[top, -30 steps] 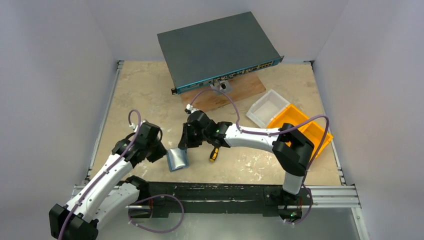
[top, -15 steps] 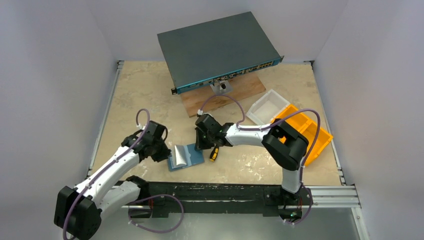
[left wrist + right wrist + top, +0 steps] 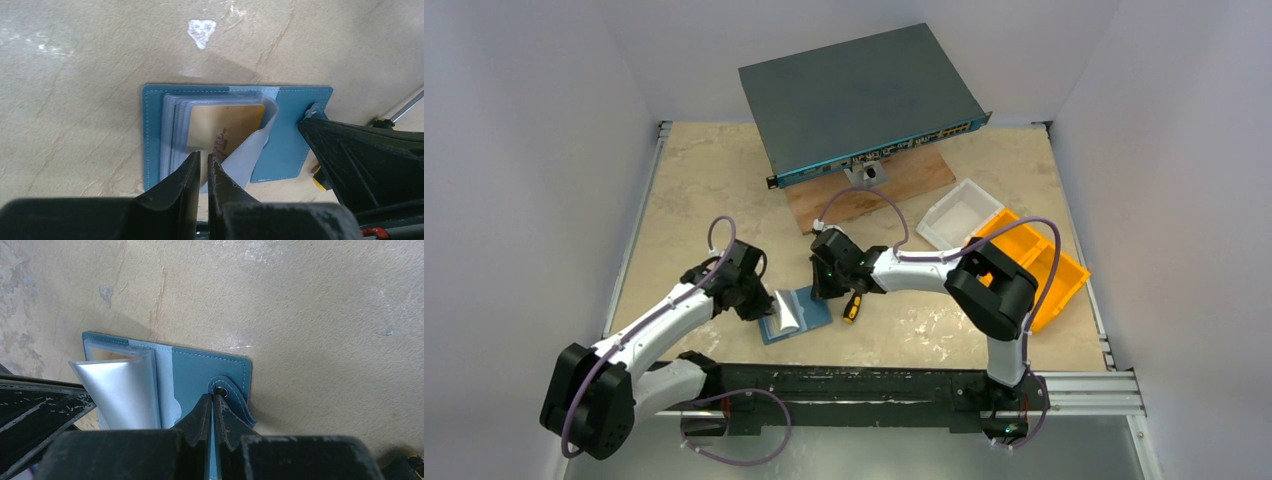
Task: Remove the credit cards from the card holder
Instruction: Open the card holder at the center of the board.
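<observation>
Near the front edge of the desk (image 3: 724,200), the card holder (image 3: 796,315) lies open. No card is out yet: a gold card (image 3: 225,132) sits in its clear sleeves (image 3: 172,130). My right gripper (image 3: 212,405), closed, pins the snap tab (image 3: 230,395). My left gripper (image 3: 204,167), nearly closed, may be pinching a lifted sleeve (image 3: 120,390), but I cannot tell.

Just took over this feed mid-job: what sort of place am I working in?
Probably a robot test cell in a lab: plain white walls box in a stone-look tabletop edged with metal rails, and a network switch, a wooden board and plastic bins sit on it.
</observation>
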You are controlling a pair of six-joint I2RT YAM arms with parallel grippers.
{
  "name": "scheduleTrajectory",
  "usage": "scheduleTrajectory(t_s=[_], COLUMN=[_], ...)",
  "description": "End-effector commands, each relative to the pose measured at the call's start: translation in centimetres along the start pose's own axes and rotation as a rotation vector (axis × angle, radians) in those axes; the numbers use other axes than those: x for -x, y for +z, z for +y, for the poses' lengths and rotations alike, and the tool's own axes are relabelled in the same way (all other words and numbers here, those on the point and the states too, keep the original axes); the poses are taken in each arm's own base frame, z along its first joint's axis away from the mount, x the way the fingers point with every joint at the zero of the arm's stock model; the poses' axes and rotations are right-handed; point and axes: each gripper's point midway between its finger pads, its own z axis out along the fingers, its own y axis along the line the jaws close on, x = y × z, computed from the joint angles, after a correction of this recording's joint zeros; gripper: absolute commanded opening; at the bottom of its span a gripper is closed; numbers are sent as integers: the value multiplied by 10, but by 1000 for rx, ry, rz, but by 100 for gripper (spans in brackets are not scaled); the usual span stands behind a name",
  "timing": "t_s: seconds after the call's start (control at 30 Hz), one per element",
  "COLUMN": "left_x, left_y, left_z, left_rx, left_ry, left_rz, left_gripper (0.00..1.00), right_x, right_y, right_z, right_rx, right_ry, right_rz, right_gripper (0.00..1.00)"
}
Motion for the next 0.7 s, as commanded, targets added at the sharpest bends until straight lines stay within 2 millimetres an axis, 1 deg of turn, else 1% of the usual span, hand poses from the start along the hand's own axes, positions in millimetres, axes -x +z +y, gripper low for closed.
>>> scheduleTrajectory(t_s=[0.0, 0.13, 0.27, 0.33, 0.4, 0.43, 0.47, 0.57, 0.67], left_x=[3, 3, 3, 3, 2, 1, 1, 1, 0], left_y=[0, -1, -1, -1, 0, 0, 1, 4, 5], left_z=[-26, -40, -53, -60, -65, -67, -69, -73, -78], left_rx=[-99, -140, -178, -198, -208, -209, -212, -204, -208], left_ry=[20, 29, 35, 38, 41, 41, 41, 36, 27], left_rz=[12, 30, 44, 54, 66, 71, 75, 91, 102], left_gripper=[9, 9, 9, 9, 10, 10, 10, 10, 11], right_x=[5, 12, 21, 27, 34, 40, 43, 54, 59], right_y=[2, -6, -17, -25, -35, -43, -47, -67, -82], right_z=[-15, -7, 1, 7, 14, 20, 23, 32, 37], right_rx=[-79, -57, -37, -23, -2, 16, 23, 52, 74], right_ry=[-42, -49, -53, -56, -57, -55, -54, -46, -39], right_rz=[-20, -34, -57, -72, -95, -115, -125, -166, -192], right_gripper=[0, 1, 12, 20, 31, 34, 36, 37, 37])
